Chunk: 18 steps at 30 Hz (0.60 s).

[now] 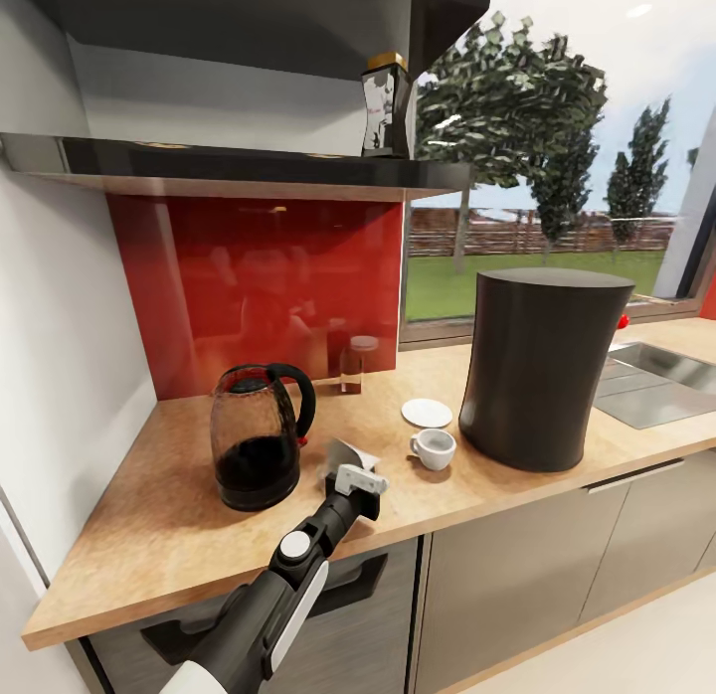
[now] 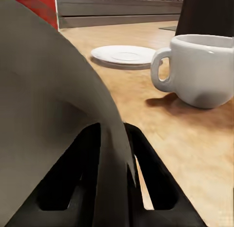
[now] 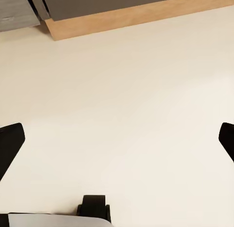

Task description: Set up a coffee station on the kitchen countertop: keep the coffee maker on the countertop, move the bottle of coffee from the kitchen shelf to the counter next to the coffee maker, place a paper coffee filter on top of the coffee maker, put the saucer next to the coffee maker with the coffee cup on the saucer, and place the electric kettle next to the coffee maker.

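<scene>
Paper coffee filter [image 2: 53, 124], thin and easily crumpled, is pinched at its edge by the left gripper [image 1: 350, 467] low over the countertop [image 1: 159, 515], between kettle [image 1: 256, 437] and cup [image 1: 434, 447]; the right gripper's fingertips [image 3: 10, 144] are spread over floor

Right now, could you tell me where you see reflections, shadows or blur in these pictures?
Head view: the red backsplash mirrors blurred shapes. Left wrist view: the coffee cup casts a soft shadow on the countertop; the held paper filter looms blurred. Right wrist view: unevenly lit floor, with a soft shadow toward the cabinet.
</scene>
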### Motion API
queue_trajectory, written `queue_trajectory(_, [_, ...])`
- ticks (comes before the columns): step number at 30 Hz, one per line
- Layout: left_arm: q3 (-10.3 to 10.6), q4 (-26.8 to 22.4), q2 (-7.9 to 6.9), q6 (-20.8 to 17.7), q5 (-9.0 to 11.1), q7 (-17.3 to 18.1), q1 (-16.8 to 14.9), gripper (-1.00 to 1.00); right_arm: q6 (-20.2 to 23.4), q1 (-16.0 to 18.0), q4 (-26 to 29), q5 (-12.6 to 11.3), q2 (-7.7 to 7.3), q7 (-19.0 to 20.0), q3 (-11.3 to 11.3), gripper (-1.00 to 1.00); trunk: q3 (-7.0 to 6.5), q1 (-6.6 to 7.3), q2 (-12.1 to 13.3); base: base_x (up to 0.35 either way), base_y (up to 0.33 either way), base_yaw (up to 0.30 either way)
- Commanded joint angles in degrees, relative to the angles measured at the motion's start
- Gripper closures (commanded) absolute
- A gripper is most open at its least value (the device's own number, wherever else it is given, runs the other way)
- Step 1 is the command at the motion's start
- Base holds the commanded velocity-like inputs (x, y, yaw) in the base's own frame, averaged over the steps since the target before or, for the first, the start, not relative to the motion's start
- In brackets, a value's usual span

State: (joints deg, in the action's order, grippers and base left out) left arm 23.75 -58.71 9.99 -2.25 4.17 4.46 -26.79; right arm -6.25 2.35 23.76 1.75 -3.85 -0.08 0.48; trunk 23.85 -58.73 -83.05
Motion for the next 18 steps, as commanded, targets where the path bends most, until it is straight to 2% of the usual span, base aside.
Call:
queue_trajectory(1, [0.0,0.0,0.0,-0.2,0.2,0.2,0.0,1.0,-0.2,0.0,0.0,0.2,-0.02,0.0,0.0,-1.0,0.07,0.0,0.0,0.0,0.0,0.0])
queue_trajectory(18, [-0.4,-0.4,0.0,-0.2,0.3,0.2,0.0,1.0,-0.2,0.0,0.0,0.2,-0.02,0.0,0.0,-1.0,0.07,0.0,0.0,0.0,0.0,0.0])
